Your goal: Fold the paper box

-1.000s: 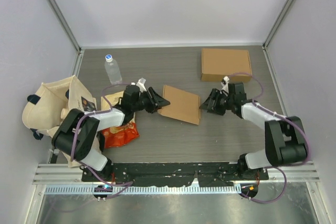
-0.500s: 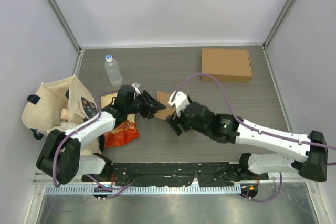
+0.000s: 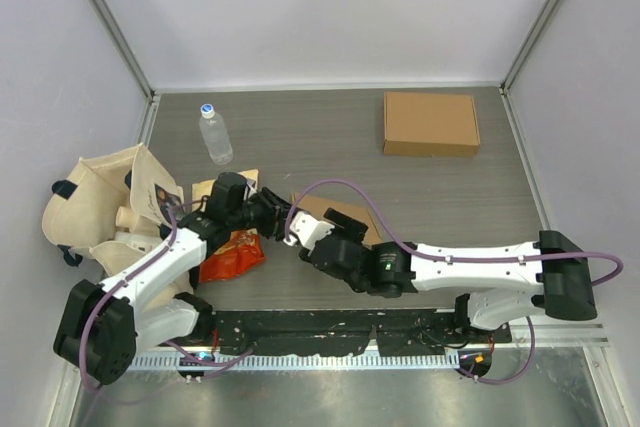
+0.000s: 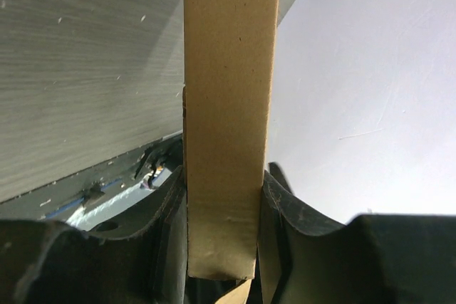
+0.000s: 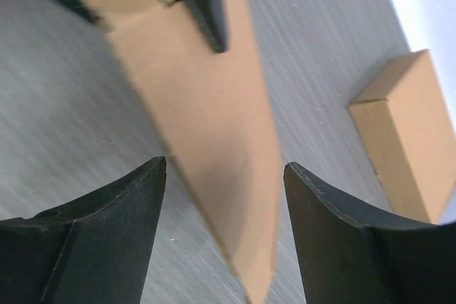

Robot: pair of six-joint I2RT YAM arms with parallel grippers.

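The paper box is a flat brown cardboard piece, held edge-on between the jaws of my left gripper, which is shut on it. From above, the left gripper is left of centre and only a strip of the paper box shows behind the right arm. My right gripper reaches across to it from the right. In the right wrist view the right gripper is open, its fingers on either side of the tapering cardboard without touching it.
A finished folded box lies at the back right, also in the right wrist view. A water bottle stands at the back left. A cloth tote bag and a red snack packet lie by the left arm.
The right arm has swung from the right side across to the left and its jaws have spread wider. The left arm has drawn the paper box leftward and nearer.
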